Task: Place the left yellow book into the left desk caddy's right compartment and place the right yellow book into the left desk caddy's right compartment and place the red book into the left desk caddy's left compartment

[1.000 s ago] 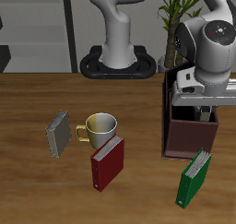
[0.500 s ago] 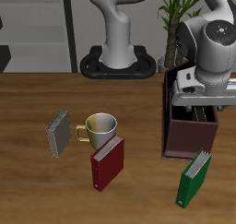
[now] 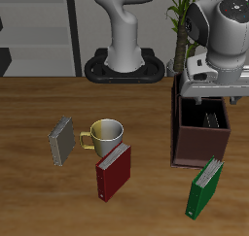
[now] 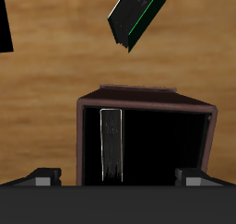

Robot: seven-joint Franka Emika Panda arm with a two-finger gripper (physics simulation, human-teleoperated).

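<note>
The desk (image 3: 39,104) is a warm brown wood with a plain grain, running back to a room wall where pale shelving (image 3: 34,31) stands, and a green potted plant (image 3: 185,16) rises behind the arm's side. The robot's round dark base plate (image 3: 124,69) sits at the back of the desk.

The gripper (image 3: 208,102) hangs directly above the left desk caddy (image 3: 199,143), a dark brown box near the back of the desk. In the wrist view the jaws stand wide apart with nothing between them, only their two tips showing at either side of the caddy's opening. Inside the caddy (image 4: 147,108), one grey striped book, the left yellow book (image 4: 112,145), stands upright against one side wall; the rest of the interior is too dark to read, and the middle wall cannot be made out.

The right yellow book (image 3: 62,140) stands at an angle on the desk, well apart from the caddy, just beside a yellow and white mug (image 3: 105,135). The red book (image 3: 113,172) stands nearer the desk's front edge, just in front of the mug. A green book (image 3: 205,187) stands in front of the caddy, close to its front wall.
</note>
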